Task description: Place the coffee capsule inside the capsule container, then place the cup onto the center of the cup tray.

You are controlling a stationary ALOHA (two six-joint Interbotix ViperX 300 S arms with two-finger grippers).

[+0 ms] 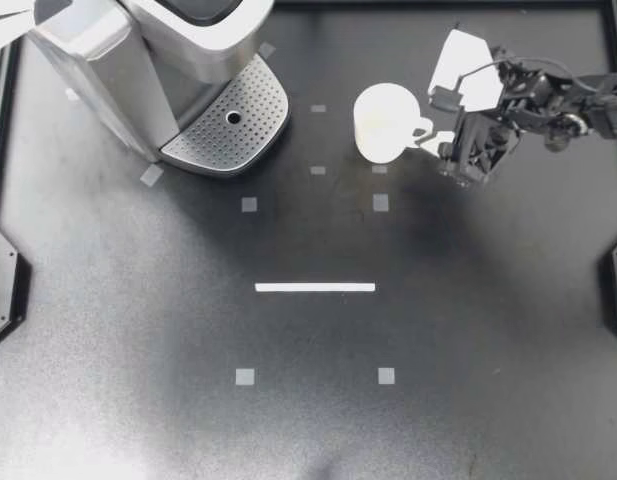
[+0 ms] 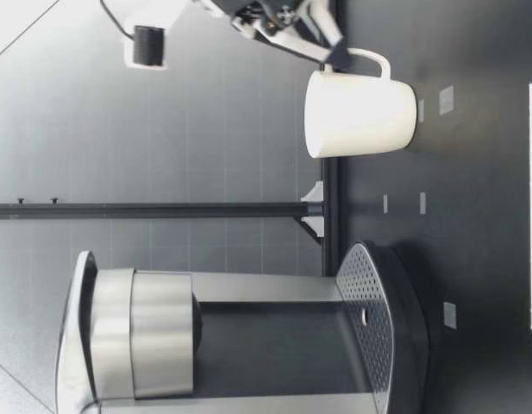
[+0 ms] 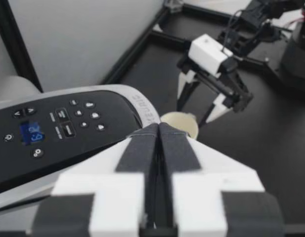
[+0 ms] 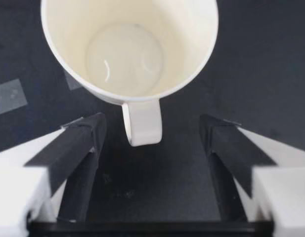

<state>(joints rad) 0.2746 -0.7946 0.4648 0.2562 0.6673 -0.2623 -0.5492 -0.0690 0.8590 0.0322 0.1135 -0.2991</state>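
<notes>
Poised at the cup (image 1: 386, 122), upright on the dark desk (image 1: 318, 420) near the tray (image 1: 213, 135): right gripper (image 1: 445, 152) spread either side of the handle (image 4: 142, 123), not touching. Next, probably: pinch handle, shift cup slightly in place, let go. Left gripper (image 3: 158, 129) clenched, empty, above the machine (image 1: 93, 48). No capsule in sight. Grey wall (image 2: 162, 103) behind.

A matte black surface (image 1: 488, 330) fills the top view. A thin white strip (image 1: 315, 287) lies across its middle. Four small grey tape squares (image 1: 249, 204) mark the corners of a rectangle around the strip — none touching it. In the low view, a black frame post (image 2: 162, 210) rises at the surface's far edge, before a pale grey wall (image 2: 205, 129).
</notes>
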